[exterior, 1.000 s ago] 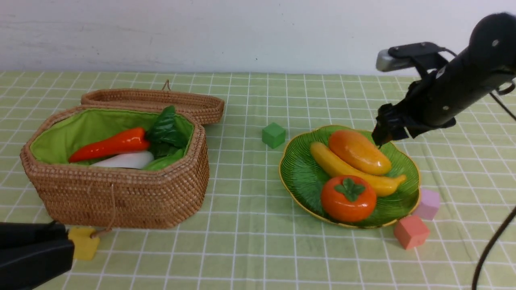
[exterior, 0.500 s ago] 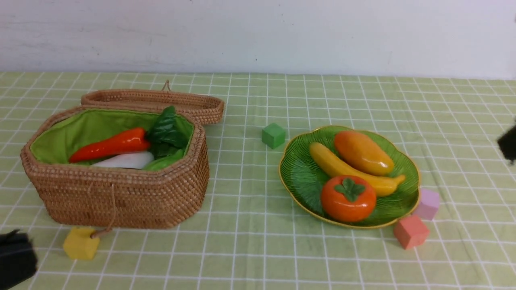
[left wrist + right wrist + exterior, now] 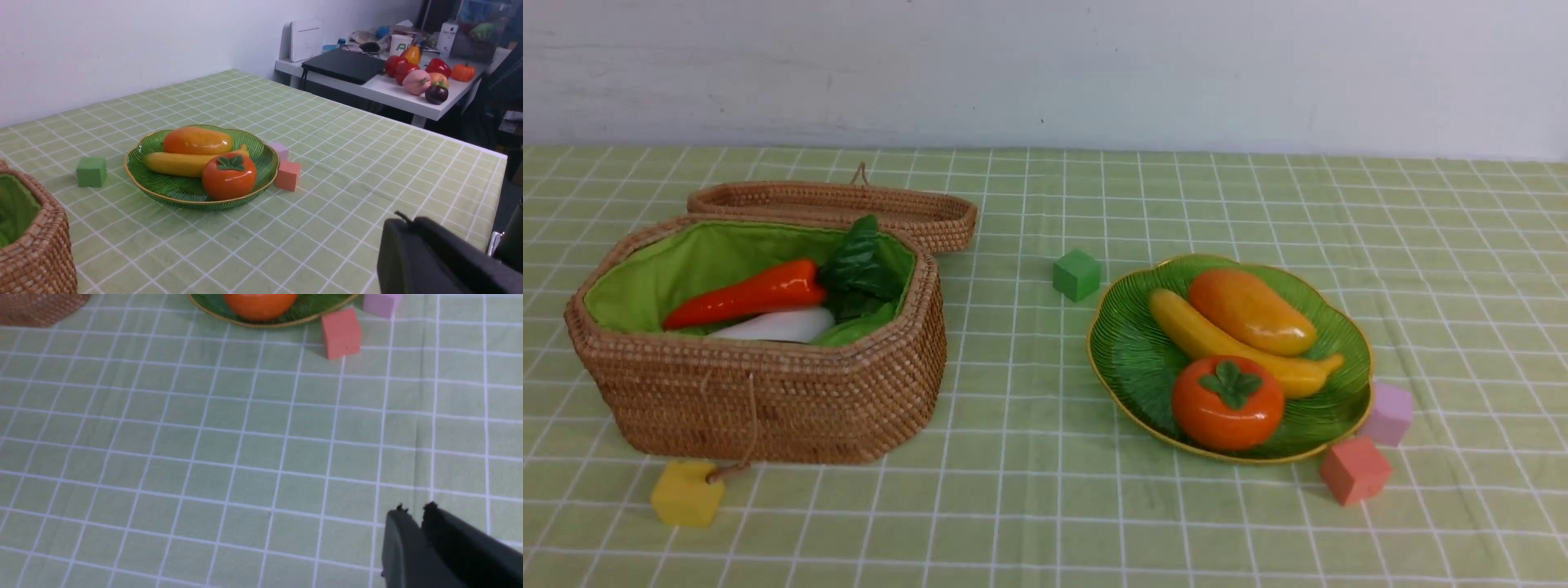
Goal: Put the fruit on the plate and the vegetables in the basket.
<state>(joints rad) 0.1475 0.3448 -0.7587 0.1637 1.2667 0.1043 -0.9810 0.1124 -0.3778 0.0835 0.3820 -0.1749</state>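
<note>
My left end effector is clenched shut with nothing in it, and so is my right end effector, its two tips almost touching over bare cloth. I think they are empty because the sorting looks done. Ahead of my right end effector, across a stretch of the checked surface, sits the green plate. The three fruits lie on it: the mango farthest from me, the banana pressed beside it, and the persimmon nearest me. They lean on each other, so I think they will not roll off the shallow dish. A pink cube and a pale purple cube sit just beside the plate's rim, on the side closest to my right end effector. A green cube sits on the far side, between the plate and the basket. The basket is far off to the left of my right end effector, and close by my left one. Its lid lies flat behind it, so it is open. Inside I see the red pepper on top of the white radish, with dark green leaves beside them. Deeper down I cannot see. A yellow cube sits in front of the basket, touching its cord. The cubes are not food, so I leave them.
</note>
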